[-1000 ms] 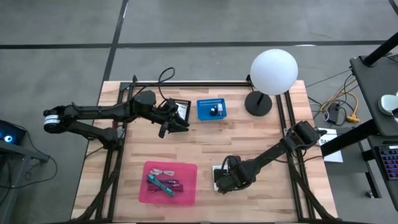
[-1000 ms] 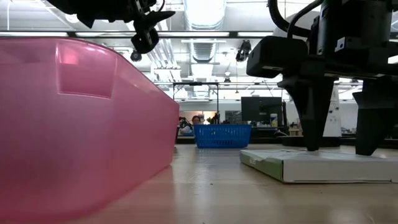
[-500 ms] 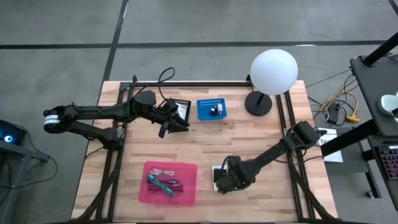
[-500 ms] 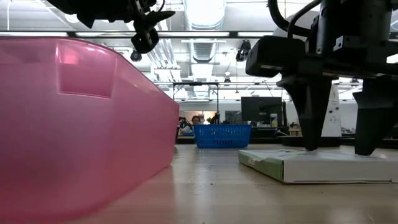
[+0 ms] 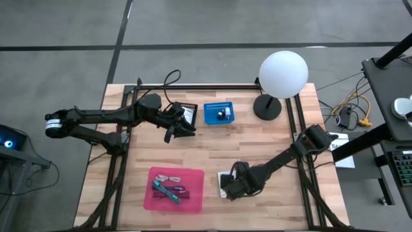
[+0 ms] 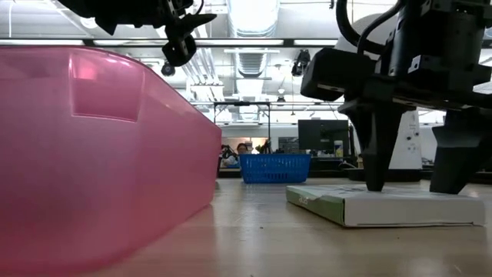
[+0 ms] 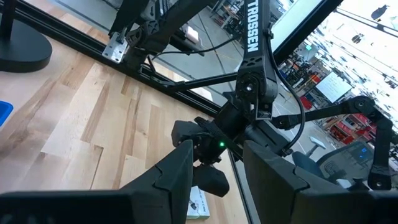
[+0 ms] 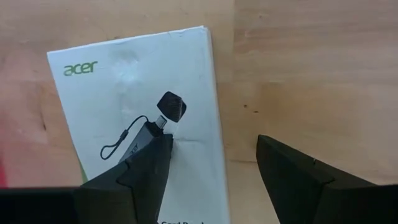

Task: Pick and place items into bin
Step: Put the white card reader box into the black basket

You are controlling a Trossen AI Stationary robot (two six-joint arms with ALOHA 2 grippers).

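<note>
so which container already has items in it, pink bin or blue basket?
Both do. The pink bin near the table's front holds several small items, including a teal one; the blue basket at the back holds two small objects, one dark and one white.

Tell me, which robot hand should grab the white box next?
The right hand, probably. It is down at the white box with open fingers straddling its edge, beside the pink bin. The left hand hangs far off, near the blue basket.

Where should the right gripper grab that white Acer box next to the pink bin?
Probably from above, fingers straddling the narrow width of the white box and closing on its long side edges. It lies flat on the table and looks thin, so little else is graspable. The right gripper is open but has one finger over the lid, so it should shift first.
</note>
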